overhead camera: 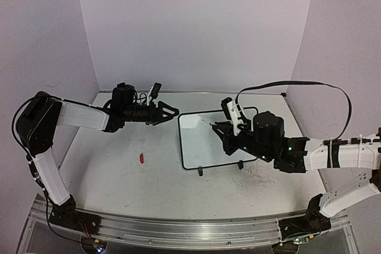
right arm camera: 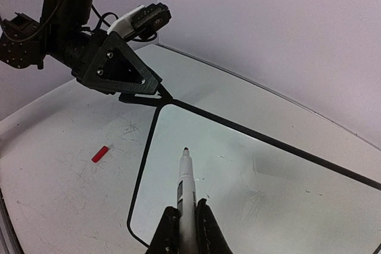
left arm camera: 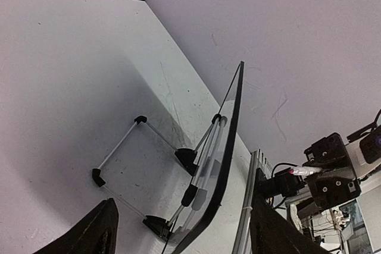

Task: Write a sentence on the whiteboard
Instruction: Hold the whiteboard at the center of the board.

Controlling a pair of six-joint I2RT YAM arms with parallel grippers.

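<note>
A: Where's the whiteboard (overhead camera: 199, 147)?
B: On the table (overhead camera: 119, 165), right of centre, w/ its two black feet at the near edge. The L gripper (overhead camera: 172, 111) is at its far-left corner and the R gripper (overhead camera: 225, 130) is over its far part.

A: R fingers?
B: Top cam's too coarse to say. The R wrist cam shows the R gripper (right arm camera: 187, 230) pinching a white marker (right arm camera: 186, 188), dark tip fwd over the board (right arm camera: 250, 182). Can't tell if the tip touches.

A: L side?
B: The R wrist cam shows the L gripper (right arm camera: 149, 90) w/ its tips at the frame corner. The L wrist cam shows its fingers (left arm camera: 95, 233) spread wide, w/ the board's dark edge (left arm camera: 229, 141) running between them. No contact that I can see. That cam is also the only one showing the thin wire legs (left arm camera: 119, 147) under the board.

A: Anything else?
B: A small red piece (overhead camera: 141, 158) lies on the table left of the board. It's also in the R wrist cam (right arm camera: 100, 153), but not in the L wrist cam.
</note>
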